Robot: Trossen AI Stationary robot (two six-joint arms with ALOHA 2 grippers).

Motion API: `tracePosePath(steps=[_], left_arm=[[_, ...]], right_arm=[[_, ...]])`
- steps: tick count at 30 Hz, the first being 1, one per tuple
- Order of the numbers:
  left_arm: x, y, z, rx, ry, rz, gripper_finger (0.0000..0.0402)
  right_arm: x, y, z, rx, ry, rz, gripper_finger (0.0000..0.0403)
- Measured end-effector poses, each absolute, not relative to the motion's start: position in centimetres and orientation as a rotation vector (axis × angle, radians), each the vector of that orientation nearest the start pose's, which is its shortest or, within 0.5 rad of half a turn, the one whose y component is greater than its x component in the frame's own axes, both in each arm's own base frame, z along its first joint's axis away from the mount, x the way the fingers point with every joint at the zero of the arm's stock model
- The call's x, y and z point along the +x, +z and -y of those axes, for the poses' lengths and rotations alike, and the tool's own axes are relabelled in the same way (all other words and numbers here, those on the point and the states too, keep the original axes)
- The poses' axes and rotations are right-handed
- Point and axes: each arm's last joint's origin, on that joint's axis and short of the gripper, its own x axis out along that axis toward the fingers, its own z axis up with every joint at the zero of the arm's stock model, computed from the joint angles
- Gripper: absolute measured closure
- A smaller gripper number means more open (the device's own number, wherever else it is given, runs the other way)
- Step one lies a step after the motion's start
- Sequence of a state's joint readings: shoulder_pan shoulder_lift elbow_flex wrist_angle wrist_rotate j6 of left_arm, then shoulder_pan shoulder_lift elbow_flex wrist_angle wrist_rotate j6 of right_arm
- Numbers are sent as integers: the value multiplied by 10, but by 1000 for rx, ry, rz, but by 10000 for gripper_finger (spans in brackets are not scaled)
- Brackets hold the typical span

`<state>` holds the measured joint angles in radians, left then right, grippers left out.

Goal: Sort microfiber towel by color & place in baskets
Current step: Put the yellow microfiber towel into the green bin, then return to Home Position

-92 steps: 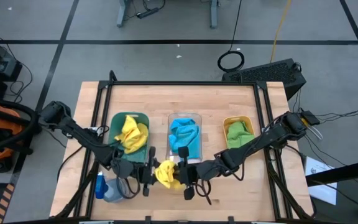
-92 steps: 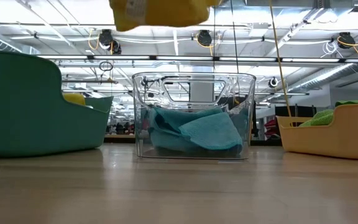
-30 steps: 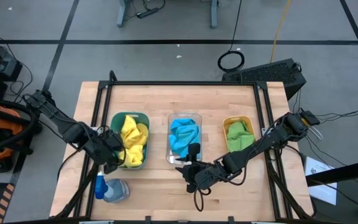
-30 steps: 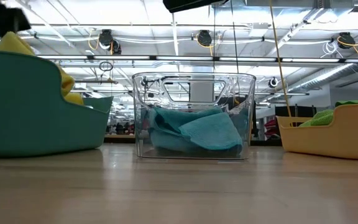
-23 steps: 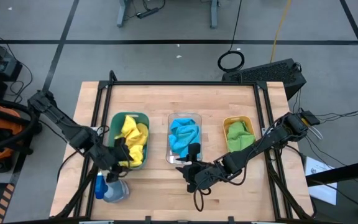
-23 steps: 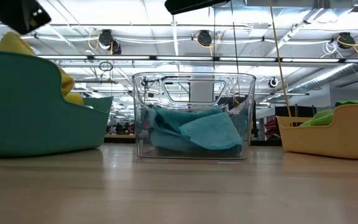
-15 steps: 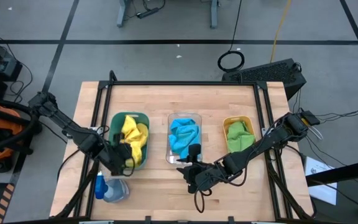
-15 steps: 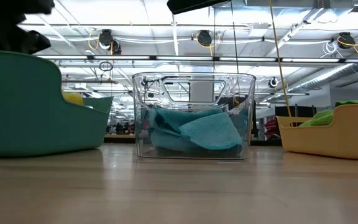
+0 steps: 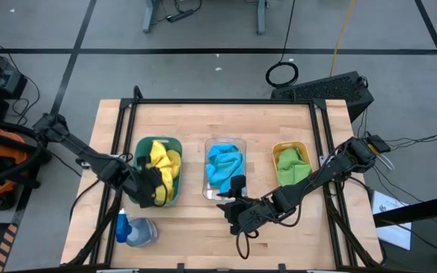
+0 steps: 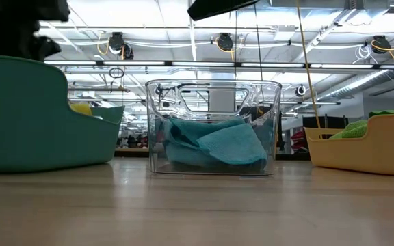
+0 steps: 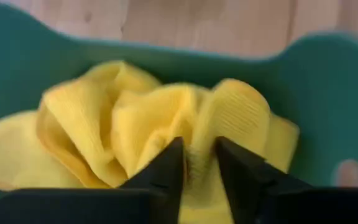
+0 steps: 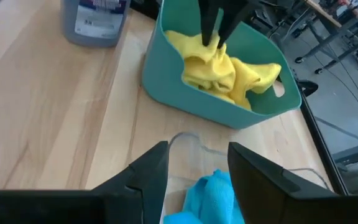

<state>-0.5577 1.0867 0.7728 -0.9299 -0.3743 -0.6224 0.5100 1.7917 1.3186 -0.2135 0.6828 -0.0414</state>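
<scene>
Left tool point(image 11: 194, 163) inside the green basket point(image 9: 139, 145), fingers closed on a yellow towel point(image 11: 166, 124). Right tool point(image 12: 194, 163) hovers open over the table point(image 9: 203, 121) before the clear basket point(image 10: 214, 126) of blue towels point(image 9: 224, 165); green towel point(image 9: 290, 163) in the orange basket point(image 9: 278, 148).

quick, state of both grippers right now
Left gripper: nearly shut, pinching the yellow towel in the green basket.
Right gripper: open, holding nothing, over the table near the clear basket.
</scene>
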Motion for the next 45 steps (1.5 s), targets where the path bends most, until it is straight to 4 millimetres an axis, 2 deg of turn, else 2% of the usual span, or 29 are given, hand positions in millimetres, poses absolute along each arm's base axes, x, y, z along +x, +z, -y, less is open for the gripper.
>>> tracePosePath(steps=[7, 10, 13, 18, 23, 30, 37, 45], left_arm=[[159, 267, 90, 93, 84, -955, 183], [154, 278, 87, 192, 80, -879, 160], [146, 289, 81, 269, 129, -777, 158], [130, 298, 71, 299, 144, -601, 189], [125, 290, 68, 289, 91, -408, 261], [120, 262, 64, 314, 71, -298, 387], [112, 236, 59, 268, 69, -171, 386], [100, 216, 51, 221, 17, -100, 397]], right_arm=[[335, 267, -186, -488, -141, -519, 243], [322, 285, -188, -504, -113, -493, 252], [306, 301, -188, -525, -86, -483, 276], [280, 308, -173, -498, 3, -475, 336], [255, 292, -141, -443, 31, -419, 395], [222, 265, -96, -341, 107, -262, 393], [199, 239, -70, -314, 99, -179, 400], [177, 209, -57, -285, 75, -202, 402]])
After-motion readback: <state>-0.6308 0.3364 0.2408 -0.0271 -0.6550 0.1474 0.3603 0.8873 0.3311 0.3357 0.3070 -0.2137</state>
